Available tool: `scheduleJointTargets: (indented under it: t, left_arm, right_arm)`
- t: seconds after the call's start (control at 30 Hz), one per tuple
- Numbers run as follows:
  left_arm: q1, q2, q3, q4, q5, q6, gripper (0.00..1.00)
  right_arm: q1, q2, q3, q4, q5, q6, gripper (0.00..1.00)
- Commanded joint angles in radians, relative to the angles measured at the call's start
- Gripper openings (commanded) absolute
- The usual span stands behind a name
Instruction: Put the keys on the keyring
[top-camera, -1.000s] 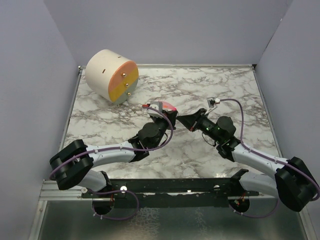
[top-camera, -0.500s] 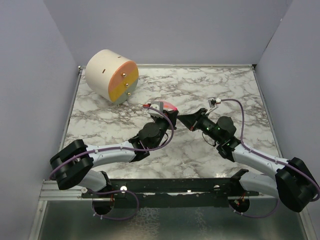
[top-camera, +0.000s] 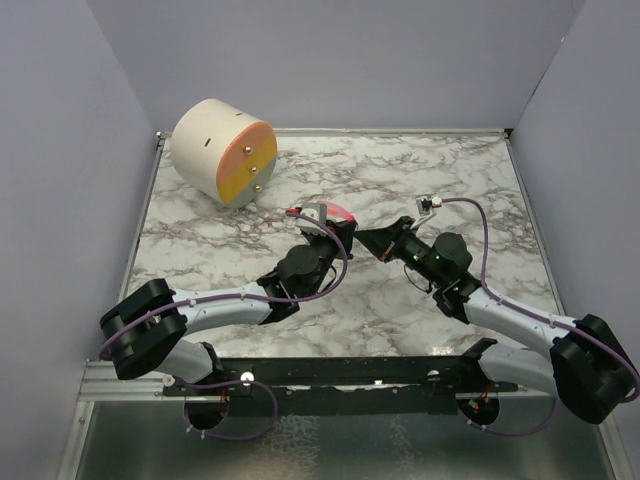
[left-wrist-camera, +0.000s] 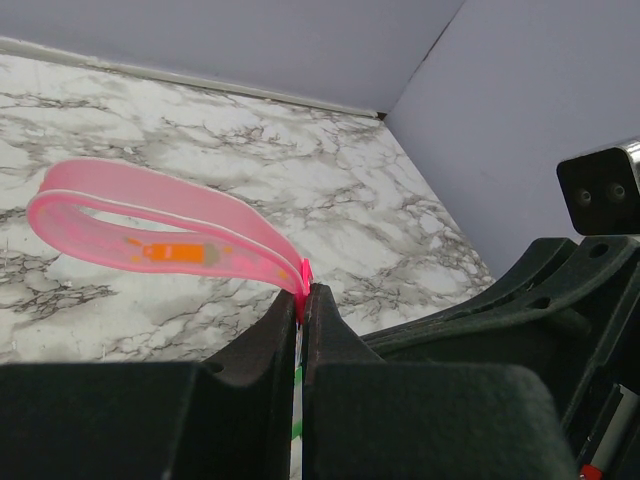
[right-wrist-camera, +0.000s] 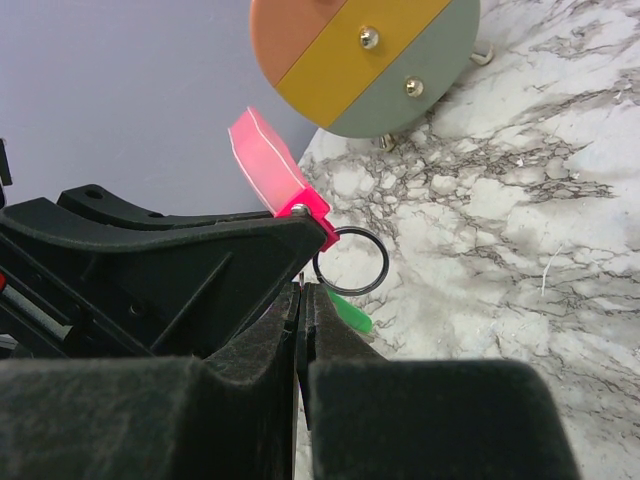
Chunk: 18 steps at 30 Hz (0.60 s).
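My left gripper (top-camera: 338, 232) (left-wrist-camera: 303, 293) is shut on the clamp end of a pink loop strap (left-wrist-camera: 150, 225) (right-wrist-camera: 268, 160) (top-camera: 332, 212) and holds it above the table. A black keyring (right-wrist-camera: 350, 262) hangs from that clamp. A small green key (right-wrist-camera: 348, 312) pokes out just below the ring, touching or very close to it; a sliver of green also shows between my left fingers. My right gripper (top-camera: 366, 240) (right-wrist-camera: 303, 296) is shut tip to tip against the left one, right under the ring. A thin edge shows between its pads; I cannot tell what it is.
The big cream cylinder (top-camera: 222, 150) with its pink, orange and grey face (right-wrist-camera: 365, 60) lies at the far left corner. Lilac walls stand on three sides. The marble table (top-camera: 450, 170) stretches right of the grippers.
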Motion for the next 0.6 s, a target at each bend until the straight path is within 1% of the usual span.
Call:
scheduleJointTargets:
  t: [0.0,0.57]
  left_arm:
    - [-0.009,-0.001,0.023,0.031,0.004,0.008,0.0]
    - [-0.011,-0.01,0.018,0.03,0.011,0.006,0.0]
  right_arm:
    - [0.005,0.008,-0.009,0.005,0.028,0.013,0.01]
    - [0.005,0.012,-0.017,0.016,0.039,0.024,0.01]
